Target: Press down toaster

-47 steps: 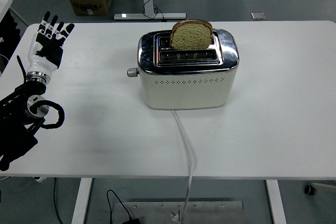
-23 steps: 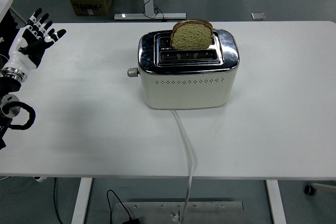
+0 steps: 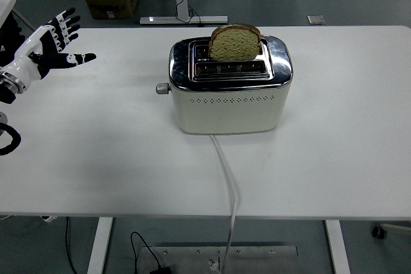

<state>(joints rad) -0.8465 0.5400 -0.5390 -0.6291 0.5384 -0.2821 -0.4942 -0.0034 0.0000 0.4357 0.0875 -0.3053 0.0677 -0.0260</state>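
1. The fingers (image 3: 63, 22) of the left hand (image 3: 45, 46) are standing spread and released, and they are grasping nothing; the thumb is pointing toward the middle of the counter.
2. This hand is hovering over the far left corner of the counter (image 3: 347, 158), and its arm is coming in from the left edge.
3. The toaster (image 3: 229, 86) is sitting near the middle of the counter, a little toward the far edge, well apart from the hand.
4. A slice of bread (image 3: 234, 43) is standing upright in the far slot and is rising high above the top, so I judge that the toaster is not yet pressed down.
5. A small grey lever (image 3: 162, 88) is sticking out from the left end of the toaster, on the side which is facing the hand.
6. The white cable (image 3: 229, 184) is running from the front of the toaster to the near edge of the counter and is hanging over it.
7. I think the step in hand is the approach: the hand is only preparing to reach.
8. The next move is asking the hand to travel right along the counter, to put one or two fingers on top of the lever, and to push straight down without sliding the toaster.
9. The right hand is not showing.
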